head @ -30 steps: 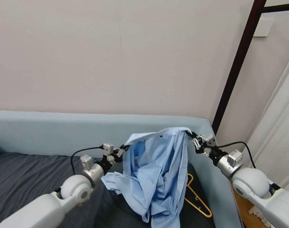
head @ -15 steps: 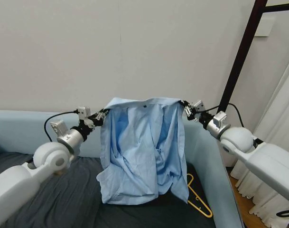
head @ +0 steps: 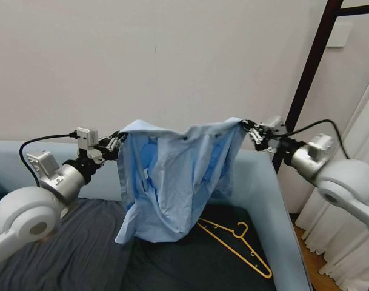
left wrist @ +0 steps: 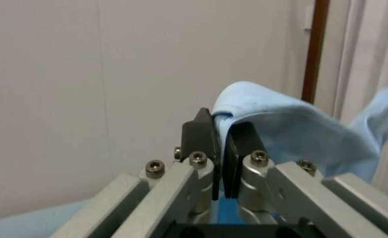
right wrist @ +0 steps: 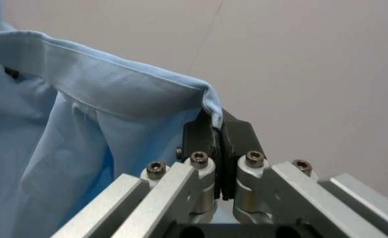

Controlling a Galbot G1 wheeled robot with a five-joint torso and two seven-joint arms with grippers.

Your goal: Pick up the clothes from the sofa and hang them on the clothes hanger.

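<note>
**Shirt lifted clear of the sofa, pinched at both top corners**

The left gripper has its two dark fingers pressed together on a fold of pale blue cloth at one upper corner of the shirt. The left wrist view shows the fabric squeezed between the pads and rising in a rounded bulge just past them. The right gripper is likewise clamped on the opposite upper corner, where the right wrist view shows a hemmed edge running into the narrow slit between its fingers.

Both arms reach forward at about the height of the sofa's backrest, the left gripper on the left and the right gripper on the right. The top edge of the shirt sags slightly between them. From that edge the garment hangs down in loose, crumpled folds in front of the backrest, its lower hem dangling above the dark seat cover.

On the seat below and to the right of the shirt lies a yellow wire hanger, flat on the dark cover and apart from the cloth. A dark brown post rises at a slant behind the right gripper, beyond the sofa's right arm.
</note>
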